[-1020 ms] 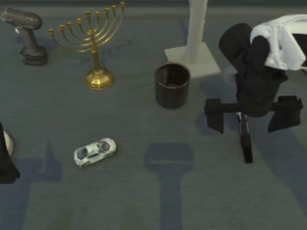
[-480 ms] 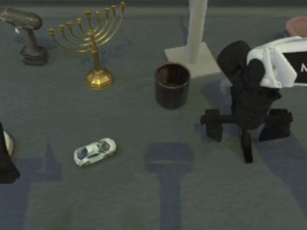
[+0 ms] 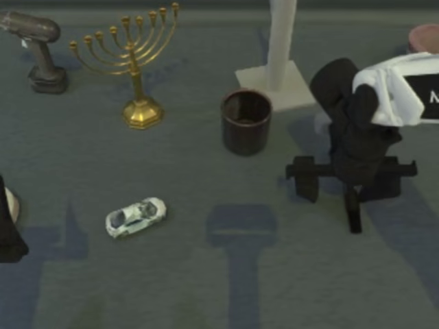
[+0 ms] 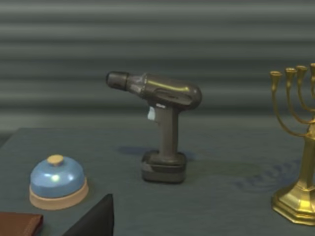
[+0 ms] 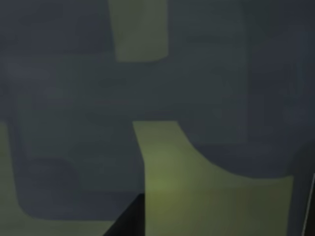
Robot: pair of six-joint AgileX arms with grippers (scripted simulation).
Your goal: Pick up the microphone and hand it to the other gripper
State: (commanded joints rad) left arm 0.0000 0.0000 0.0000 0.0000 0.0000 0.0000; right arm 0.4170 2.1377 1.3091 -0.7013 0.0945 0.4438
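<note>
The microphone (image 3: 353, 212) lies on the table at the right. Only its black handle shows, pointing toward the near edge; its head end is covered by the arm. My right gripper (image 3: 348, 179) hangs directly over it, open, with one finger (image 3: 305, 178) left of the handle and the other (image 3: 391, 177) right of it, both apart from it. The right wrist view shows only table, shadows and a dark finger tip (image 5: 129, 220). My left gripper (image 3: 8, 236), the other gripper, stays parked at the table's left edge; one dark finger corner (image 4: 96, 221) shows in its wrist view.
A dark cup (image 3: 245, 122) and a white stand (image 3: 278, 75) are just left of the right arm. A gold menorah (image 3: 137, 68), a grey drill (image 3: 38, 48) and a toy car (image 3: 135, 217) stand on the left half. A blue bell (image 4: 56, 182) sits near the left gripper.
The right arm has shifted a little left over the microphone, and its two fingers have drawn closer together on either side of the handle. The left arm has not moved.
</note>
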